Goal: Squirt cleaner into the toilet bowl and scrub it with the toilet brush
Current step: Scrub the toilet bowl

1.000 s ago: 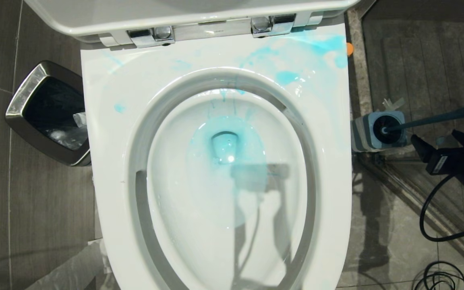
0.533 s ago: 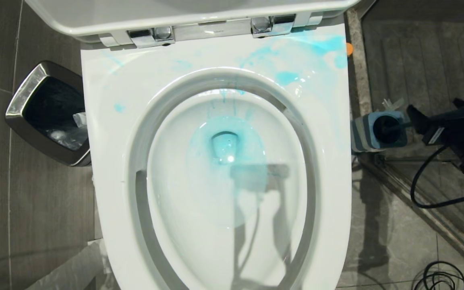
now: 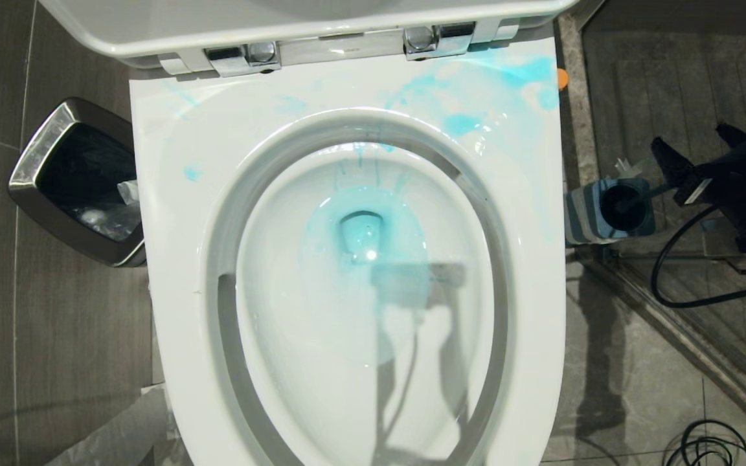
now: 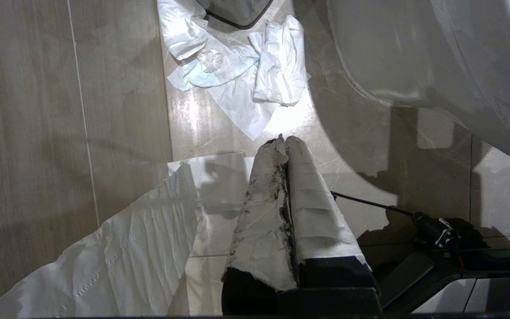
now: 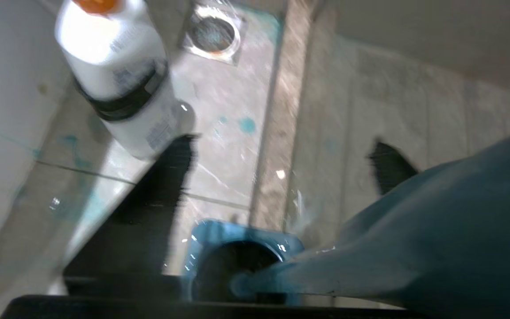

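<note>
— What does the head view show?

— The toilet bowl [image 3: 353, 272], seat up, fills the middle. Turquoise liquid pools round the drain, with blue smears across the rim near the hinges. On the floor to the robot's left stands a steel-rimmed bin [image 3: 75, 181], with crumpled paper [image 4: 241, 75] lying on the tiles near it.

— And the brush?

— The toilet brush [image 3: 638, 197] sits head-down in its blue-and-grey holder [image 3: 609, 210], just beside the bowl on the robot's right, its handle slanting up toward the right hand [image 3: 693, 152]. That hand's dark fingers are spread, one on each side of the handle — the right wrist view shows the handle [image 5: 414, 248] between them, but whether either finger touches it cannot be told.

— The cleaner?

— The cleaner [image 5: 117, 84], white with an orange cap, stands on the floor beyond the holder, close to the toilet's side, near a floor drain [image 5: 213, 35]. Blue drops speckle the tiles around it.

— The other arm?

— The left hand [image 4: 283, 141] hangs low over the floor beside the bowl's base, its taped fingers pressed together on nothing.
</note>
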Robot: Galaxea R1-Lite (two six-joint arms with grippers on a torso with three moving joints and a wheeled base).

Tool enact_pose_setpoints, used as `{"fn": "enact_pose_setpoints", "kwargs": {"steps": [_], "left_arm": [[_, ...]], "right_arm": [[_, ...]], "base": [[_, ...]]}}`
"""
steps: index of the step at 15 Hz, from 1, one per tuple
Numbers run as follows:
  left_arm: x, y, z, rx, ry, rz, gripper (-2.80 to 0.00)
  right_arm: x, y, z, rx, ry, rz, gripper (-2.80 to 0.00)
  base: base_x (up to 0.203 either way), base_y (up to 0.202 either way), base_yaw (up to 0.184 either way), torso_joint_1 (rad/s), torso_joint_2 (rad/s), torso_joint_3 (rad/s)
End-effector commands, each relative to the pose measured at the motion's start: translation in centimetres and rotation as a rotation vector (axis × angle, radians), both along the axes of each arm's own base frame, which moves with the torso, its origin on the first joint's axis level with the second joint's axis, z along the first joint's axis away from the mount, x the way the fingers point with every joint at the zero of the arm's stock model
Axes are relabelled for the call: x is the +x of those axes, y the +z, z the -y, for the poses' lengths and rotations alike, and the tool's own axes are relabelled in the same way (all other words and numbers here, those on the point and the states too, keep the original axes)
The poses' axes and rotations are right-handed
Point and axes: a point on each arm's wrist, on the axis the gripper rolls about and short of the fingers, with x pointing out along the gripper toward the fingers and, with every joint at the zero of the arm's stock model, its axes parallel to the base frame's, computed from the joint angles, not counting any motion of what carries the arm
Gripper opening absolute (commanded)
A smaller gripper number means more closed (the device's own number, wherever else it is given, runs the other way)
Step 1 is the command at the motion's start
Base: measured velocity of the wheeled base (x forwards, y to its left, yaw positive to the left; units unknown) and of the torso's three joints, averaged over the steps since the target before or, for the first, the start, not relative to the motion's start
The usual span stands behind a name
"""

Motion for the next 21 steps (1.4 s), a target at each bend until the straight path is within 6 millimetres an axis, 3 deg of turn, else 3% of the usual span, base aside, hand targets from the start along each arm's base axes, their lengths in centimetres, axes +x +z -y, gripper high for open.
{"fn": "enact_pose_setpoints", "kwargs": {"steps": [1,13,18,21], "left_arm": [[0.0,0.0,0.0,0.000,0.000,-0.001,-2.80],[0.0,0.0,0.0,0.000,0.001,-0.002,-2.80],[0.0,0.0,0.0,0.000,-0.001,-0.002,-2.80],[0.0,0.0,0.0,0.000,-0.001,-0.001,-2.80]], "right_arm": [[-0.2,0.1,-0.3,-0.019,0.026,0.018,-2.80],[-2.6,-0.1,-0.7,-0.041,-0.037,0.007,-2.80],[-4.9,3.3,-1.0,-0.033,-0.056,0.099,-2.80],[-7.2,5.6,-1.8,0.028,-0.013,0.011,-2.80]], "base": [[0.000,0.000,0.000,0.000,0.00,0.000],[0.000,0.000,0.000,0.000,0.00,0.000],[0.000,0.000,0.000,0.000,0.00,0.000],[0.000,0.000,0.000,0.000,0.00,0.000]]}}
